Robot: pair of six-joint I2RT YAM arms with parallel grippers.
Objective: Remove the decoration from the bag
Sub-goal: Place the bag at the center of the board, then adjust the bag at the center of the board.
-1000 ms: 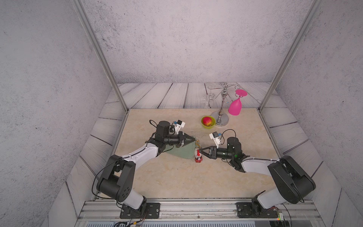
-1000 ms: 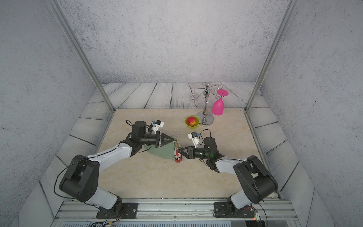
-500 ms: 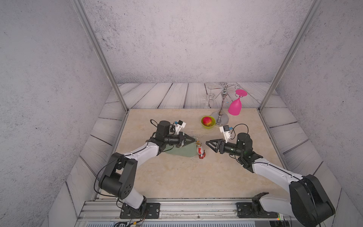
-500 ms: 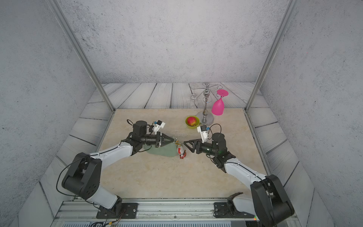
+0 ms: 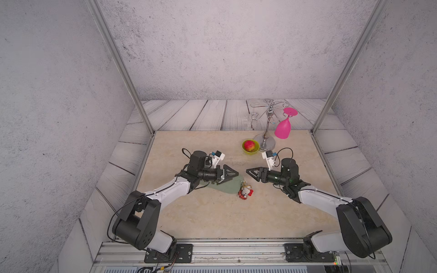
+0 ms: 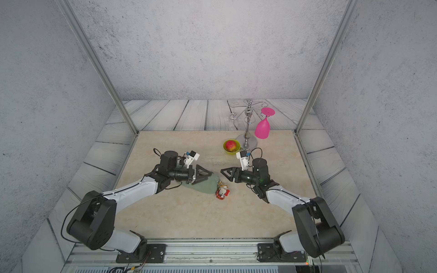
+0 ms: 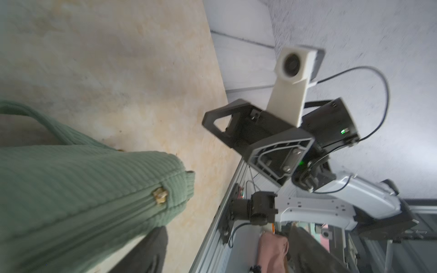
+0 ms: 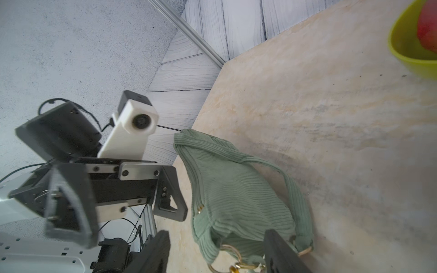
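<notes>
Okay so nearest me the fuzzy white plaid-skirted decoration [image 5: 246,192] lies on the marbled tabletop [image 5: 212,217], touching the ring end of the ribbed sage-green bag [image 5: 225,186], the left gripper [image 5: 233,176] and right gripper [image 5: 251,175] hover just past it, both spread and empty, with a lime bowl [image 5: 251,153] and pink glass [image 5: 282,128] behind.

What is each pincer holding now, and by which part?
Nothing is held. The left pincer stands open by the bag; the right pincer is open too, apart from the decoration, which lies on the table.
</notes>
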